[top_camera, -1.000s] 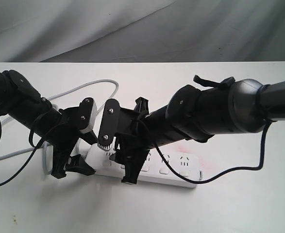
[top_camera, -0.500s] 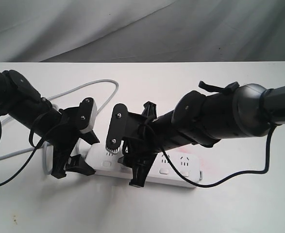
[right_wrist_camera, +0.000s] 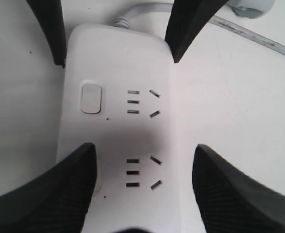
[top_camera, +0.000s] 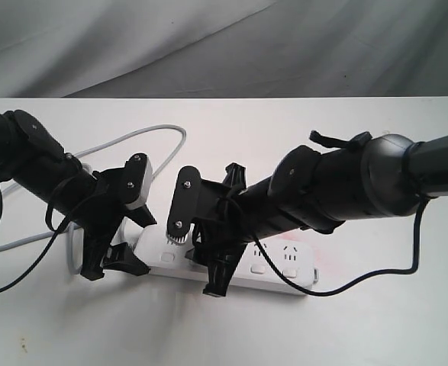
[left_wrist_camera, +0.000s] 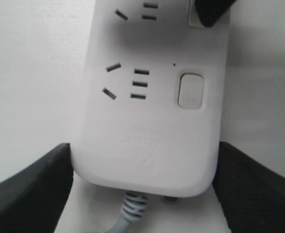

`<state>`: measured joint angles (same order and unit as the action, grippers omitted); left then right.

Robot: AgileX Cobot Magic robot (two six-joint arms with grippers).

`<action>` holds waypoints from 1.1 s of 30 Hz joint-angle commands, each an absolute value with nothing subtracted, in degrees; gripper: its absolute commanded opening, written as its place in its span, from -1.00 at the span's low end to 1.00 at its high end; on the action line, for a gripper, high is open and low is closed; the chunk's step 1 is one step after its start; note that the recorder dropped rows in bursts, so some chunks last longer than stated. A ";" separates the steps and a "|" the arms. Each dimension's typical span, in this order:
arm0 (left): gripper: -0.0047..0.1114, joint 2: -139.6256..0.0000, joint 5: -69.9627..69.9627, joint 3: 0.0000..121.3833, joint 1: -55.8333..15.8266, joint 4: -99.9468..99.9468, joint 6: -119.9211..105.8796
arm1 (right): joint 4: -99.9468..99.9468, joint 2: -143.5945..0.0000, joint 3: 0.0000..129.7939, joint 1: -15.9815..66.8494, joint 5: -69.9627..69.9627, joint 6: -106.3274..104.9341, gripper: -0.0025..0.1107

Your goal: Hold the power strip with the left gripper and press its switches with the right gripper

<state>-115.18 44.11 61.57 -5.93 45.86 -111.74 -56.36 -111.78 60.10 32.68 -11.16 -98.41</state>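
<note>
The white power strip lies flat on the table, its grey cord looping away behind it. My left gripper is shut on the strip's cord end, and its fingers press against both long sides. My right gripper is open above the strip. One of its fingertips rests over the second switch, hiding most of it, while the other stands beside the strip's far edge. The first switch is uncovered.
The white table runs back to a grey cloth backdrop. A black arm cable hangs past the strip's right end, and another cable trails at the left. A grey object lies on the cord.
My right gripper has shifted to the right along the strip and slightly toward its front edge. Over the last half second it barely moved. The left gripper and the strip stayed put.
</note>
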 commanded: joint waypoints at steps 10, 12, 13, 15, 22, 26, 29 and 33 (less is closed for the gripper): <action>0.09 -115.22 44.95 61.68 -6.24 46.06 -111.42 | -56.04 -112.43 59.73 32.46 -11.58 -98.56 0.01; 0.09 -115.22 44.95 61.68 -6.24 46.06 -111.42 | -56.04 -113.01 59.32 32.46 -11.26 -98.77 0.01; 0.09 -115.22 44.95 61.68 -6.24 46.06 -111.42 | -56.04 -113.32 58.90 32.46 -11.12 -98.77 0.01; 0.09 -115.22 44.95 61.68 -6.24 46.06 -111.42 | -56.04 -113.90 57.66 32.46 -10.73 -99.70 0.01; 0.09 -115.22 44.95 61.68 -6.24 46.06 -111.42 | -56.04 -114.24 56.82 32.46 -10.63 -100.51 0.01; 0.09 -115.22 44.95 61.68 -6.24 46.06 -111.42 | -56.04 -113.96 56.82 32.46 -10.63 -100.51 0.01; 0.09 -115.22 44.95 61.68 -6.24 46.06 -111.42 | -56.04 -111.83 56.82 32.46 -10.36 -100.51 0.01; 0.09 -115.22 44.95 61.68 -6.24 46.06 -111.42 | -56.04 -107.72 56.82 32.46 -9.25 -100.51 0.01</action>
